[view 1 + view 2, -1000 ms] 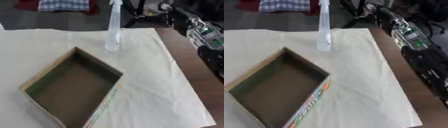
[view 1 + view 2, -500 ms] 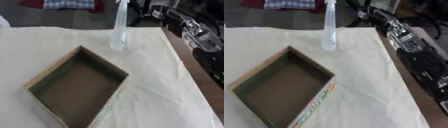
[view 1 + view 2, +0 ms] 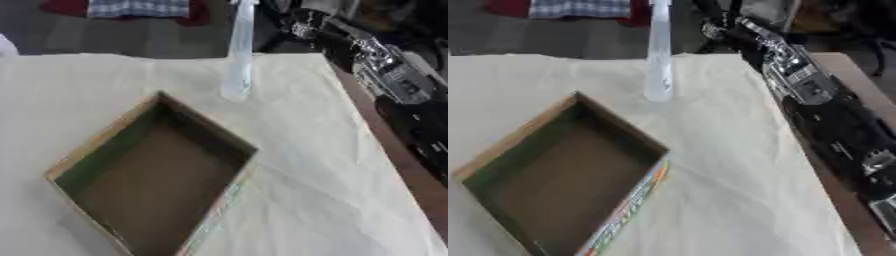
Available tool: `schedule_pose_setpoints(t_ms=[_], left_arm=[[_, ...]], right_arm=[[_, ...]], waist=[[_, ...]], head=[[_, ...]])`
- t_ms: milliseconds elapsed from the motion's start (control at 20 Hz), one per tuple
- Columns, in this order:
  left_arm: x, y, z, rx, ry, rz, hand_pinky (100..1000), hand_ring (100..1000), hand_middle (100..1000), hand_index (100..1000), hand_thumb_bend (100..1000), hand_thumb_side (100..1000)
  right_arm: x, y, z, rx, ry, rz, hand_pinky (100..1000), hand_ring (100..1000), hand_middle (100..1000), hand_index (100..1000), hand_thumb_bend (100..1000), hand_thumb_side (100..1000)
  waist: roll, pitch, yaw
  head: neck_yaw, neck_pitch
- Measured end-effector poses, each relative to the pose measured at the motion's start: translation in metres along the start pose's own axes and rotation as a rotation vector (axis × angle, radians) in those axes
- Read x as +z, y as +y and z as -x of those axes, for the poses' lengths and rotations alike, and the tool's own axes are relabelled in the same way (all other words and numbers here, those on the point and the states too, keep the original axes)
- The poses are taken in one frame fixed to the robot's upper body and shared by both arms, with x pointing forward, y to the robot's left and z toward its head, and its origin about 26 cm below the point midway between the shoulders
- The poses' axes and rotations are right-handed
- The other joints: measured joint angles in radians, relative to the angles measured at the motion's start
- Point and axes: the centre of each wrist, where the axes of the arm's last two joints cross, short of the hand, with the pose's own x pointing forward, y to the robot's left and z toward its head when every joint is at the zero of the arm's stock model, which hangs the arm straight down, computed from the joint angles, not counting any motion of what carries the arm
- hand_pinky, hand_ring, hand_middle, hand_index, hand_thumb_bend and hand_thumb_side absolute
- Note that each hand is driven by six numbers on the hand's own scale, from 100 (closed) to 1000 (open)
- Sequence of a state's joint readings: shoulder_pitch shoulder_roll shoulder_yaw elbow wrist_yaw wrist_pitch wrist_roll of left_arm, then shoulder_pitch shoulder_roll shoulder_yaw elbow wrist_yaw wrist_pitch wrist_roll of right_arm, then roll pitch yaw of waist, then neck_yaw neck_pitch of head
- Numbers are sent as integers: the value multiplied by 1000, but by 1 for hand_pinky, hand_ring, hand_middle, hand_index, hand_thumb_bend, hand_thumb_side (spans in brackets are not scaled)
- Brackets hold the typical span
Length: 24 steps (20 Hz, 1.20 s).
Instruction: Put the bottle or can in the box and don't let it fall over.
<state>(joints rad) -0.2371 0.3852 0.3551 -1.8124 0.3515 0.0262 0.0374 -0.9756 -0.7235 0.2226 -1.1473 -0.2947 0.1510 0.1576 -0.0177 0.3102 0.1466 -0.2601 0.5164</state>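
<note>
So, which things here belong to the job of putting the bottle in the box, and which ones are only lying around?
For the job:
- clear bottle, standing upright on the cloth just beyond the box
- open cardboard box, nothing in it
- right arm, along the table's right edge; its hand is at the far end, to the right of the bottle

Just lying about:
- checked cloth on the floor beyond the table
- white tablecloth

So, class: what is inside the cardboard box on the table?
The cardboard box holds nothing that shows: only its bare brown floor and green inner walls. The near wall hides a strip of floor behind it. The clear bottle stands upright outside, beyond the far corner, on the cloth-covered table.
</note>
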Motion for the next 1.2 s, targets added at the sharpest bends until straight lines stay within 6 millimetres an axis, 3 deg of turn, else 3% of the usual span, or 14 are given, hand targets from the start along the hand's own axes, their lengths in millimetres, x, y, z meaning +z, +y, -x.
schedule_pose_setpoints(t_ms=[350,1200], left_arm=[[1,-2,0,10,-2,-1,1000,1000,1000,753,235,651],[0,-4,0,20,-3,1,1000,1000,1000,754,235,655]], right_arm=[[-11,8,1,22,52,93,1000,1000,1000,988,100,523],[-18,25,-10,-7,-40,49,1000,1000,1000,992,100,530]], waist=[[8,0,11],[-3,7,25]], head=[[-35,-9],[-34,-7]])
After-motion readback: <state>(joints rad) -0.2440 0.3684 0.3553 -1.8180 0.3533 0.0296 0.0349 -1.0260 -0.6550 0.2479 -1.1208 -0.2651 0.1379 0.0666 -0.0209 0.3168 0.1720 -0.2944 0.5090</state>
